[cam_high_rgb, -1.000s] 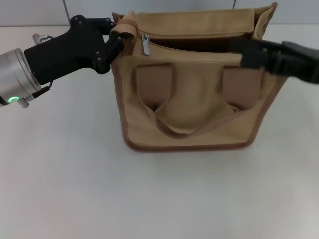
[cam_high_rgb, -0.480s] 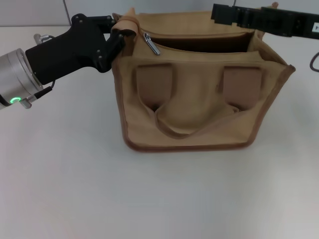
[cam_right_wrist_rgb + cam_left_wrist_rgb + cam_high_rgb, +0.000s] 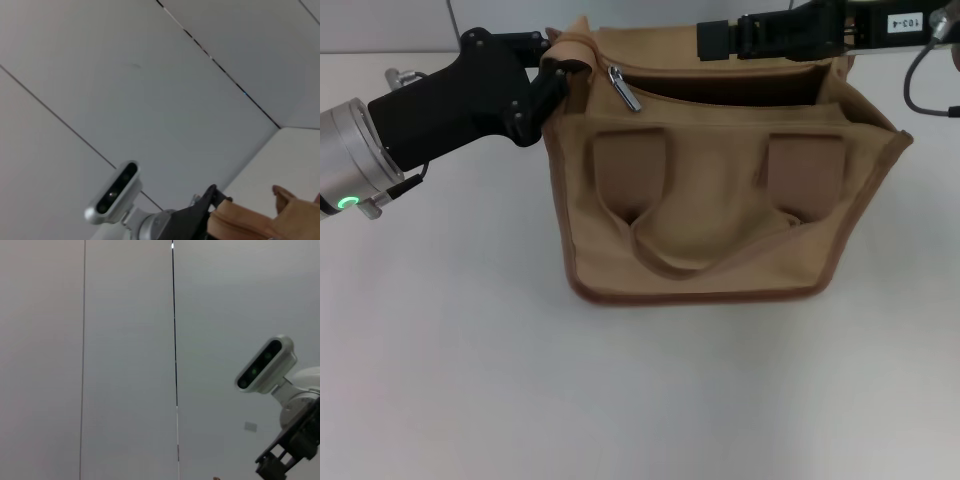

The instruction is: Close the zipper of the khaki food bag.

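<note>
One bag (image 3: 720,190) with one zipper (image 3: 720,100), one silver pull tab (image 3: 624,88), two handle patches (image 3: 628,165) and, as far as shows, one looped handle (image 3: 705,255), sits on one table (image 3: 470,350), with two grippers (image 3: 548,95) at its 12 o'clock edge.

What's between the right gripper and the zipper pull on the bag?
In the head view, only the bag's open mouth and rear panel separate the right gripper from the silver zipper pull; no other object intervenes.

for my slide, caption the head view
Left end effector grips khaki food bag corner; zipper open.
</note>
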Tool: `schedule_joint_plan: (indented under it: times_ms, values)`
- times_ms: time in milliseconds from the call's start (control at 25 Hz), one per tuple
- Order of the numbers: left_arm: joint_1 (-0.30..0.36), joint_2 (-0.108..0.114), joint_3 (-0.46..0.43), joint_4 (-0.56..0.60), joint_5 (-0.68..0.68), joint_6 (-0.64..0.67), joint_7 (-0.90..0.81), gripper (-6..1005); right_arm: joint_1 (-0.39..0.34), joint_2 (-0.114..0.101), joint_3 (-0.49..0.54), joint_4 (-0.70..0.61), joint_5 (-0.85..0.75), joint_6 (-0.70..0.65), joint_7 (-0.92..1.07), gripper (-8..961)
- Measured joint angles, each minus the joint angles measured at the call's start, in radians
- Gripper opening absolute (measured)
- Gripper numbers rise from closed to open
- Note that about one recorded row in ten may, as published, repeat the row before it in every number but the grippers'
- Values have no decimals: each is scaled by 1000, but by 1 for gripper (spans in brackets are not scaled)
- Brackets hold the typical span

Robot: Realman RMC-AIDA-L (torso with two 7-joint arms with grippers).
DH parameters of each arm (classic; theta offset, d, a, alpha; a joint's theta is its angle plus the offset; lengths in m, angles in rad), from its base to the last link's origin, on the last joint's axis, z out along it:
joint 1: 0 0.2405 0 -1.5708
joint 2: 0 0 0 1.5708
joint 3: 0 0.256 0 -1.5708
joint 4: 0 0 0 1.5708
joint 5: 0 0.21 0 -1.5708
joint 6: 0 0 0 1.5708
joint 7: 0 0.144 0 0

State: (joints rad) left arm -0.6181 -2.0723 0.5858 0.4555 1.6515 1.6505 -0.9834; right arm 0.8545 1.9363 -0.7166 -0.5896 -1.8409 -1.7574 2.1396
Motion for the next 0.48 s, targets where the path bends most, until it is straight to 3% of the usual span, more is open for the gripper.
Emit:
schedule_joint_plan:
  times_ms: [200, 480]
  values:
    - [0, 0, -3, 0, 0, 2, 0, 32, 44, -3, -9, -1, -60, 49, 63, 372]
    - [-6, -1, -4, 0, 0, 3, 0, 34, 101, 4, -97, 5, -108, 129, 129, 371]
